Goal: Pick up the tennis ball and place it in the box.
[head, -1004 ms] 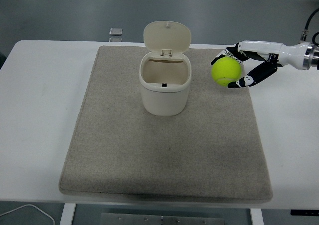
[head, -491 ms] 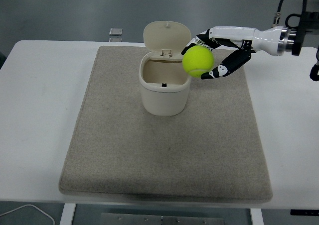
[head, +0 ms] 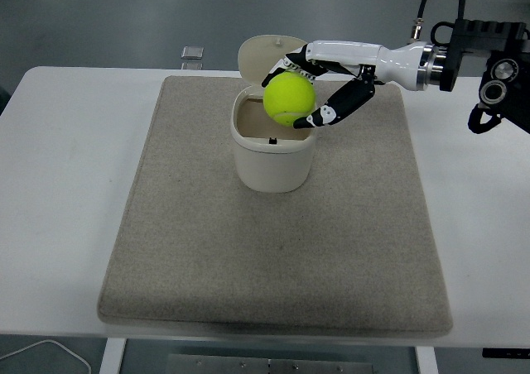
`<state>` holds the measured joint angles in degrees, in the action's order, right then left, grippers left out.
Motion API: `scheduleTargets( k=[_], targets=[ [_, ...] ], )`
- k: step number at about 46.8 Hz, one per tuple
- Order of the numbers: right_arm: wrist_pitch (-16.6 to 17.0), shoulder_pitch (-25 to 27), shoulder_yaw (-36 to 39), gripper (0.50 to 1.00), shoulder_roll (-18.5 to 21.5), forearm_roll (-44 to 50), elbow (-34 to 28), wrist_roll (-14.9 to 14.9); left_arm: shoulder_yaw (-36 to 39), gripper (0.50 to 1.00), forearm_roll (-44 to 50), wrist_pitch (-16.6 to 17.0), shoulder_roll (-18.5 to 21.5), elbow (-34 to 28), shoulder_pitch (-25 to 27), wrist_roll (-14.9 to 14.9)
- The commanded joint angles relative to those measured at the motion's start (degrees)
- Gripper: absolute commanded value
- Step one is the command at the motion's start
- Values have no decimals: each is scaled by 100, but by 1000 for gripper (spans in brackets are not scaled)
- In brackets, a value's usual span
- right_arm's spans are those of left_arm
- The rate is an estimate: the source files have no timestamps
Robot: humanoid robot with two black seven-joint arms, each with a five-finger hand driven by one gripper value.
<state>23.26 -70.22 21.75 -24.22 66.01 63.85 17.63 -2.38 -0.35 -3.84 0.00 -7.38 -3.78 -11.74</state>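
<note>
A yellow-green tennis ball [head: 289, 98] hangs just above the open mouth of a cream box [head: 273, 157], toward its right side. My right hand [head: 303, 90], white with black fingers, is shut on the ball, reaching in from the right edge. The box stands upright on the grey mat, its hinged lid [head: 267, 53] tipped back behind it. The ball and fingers hide part of the box's rim and lid. The left arm does not appear in the head view.
A grey mat [head: 273, 250] covers the middle of the white table [head: 66, 184]. A small grey square object [head: 192, 53] lies at the table's far edge, behind the mat.
My right hand has carried the ball leftward from over the mat's right edge to above the box's opening. The box has not moved.
</note>
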Motion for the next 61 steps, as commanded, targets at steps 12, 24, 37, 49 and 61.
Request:
scheduleTargets(
  k=[12, 24, 37, 49, 61],
  targets=[
    [-181, 8, -110, 529, 251, 219, -74, -155, 1, 992, 0, 6, 0, 0, 0, -3],
    [-216, 17, -162, 694, 251, 237, -250, -155, 1, 992, 0, 6, 0, 0, 9, -3],
    [-216, 35, -171, 860, 260, 228, -250, -155, 1, 992, 0, -3, 0, 0, 0, 5],
    [-199, 52, -171, 862, 286, 228, -250, -155, 1, 990, 0, -3, 0, 0, 0, 5],
    [-137, 43, -162, 895, 269, 193, -241, -146, 1, 992, 0, 6, 0, 0, 0, 6]
  ],
)
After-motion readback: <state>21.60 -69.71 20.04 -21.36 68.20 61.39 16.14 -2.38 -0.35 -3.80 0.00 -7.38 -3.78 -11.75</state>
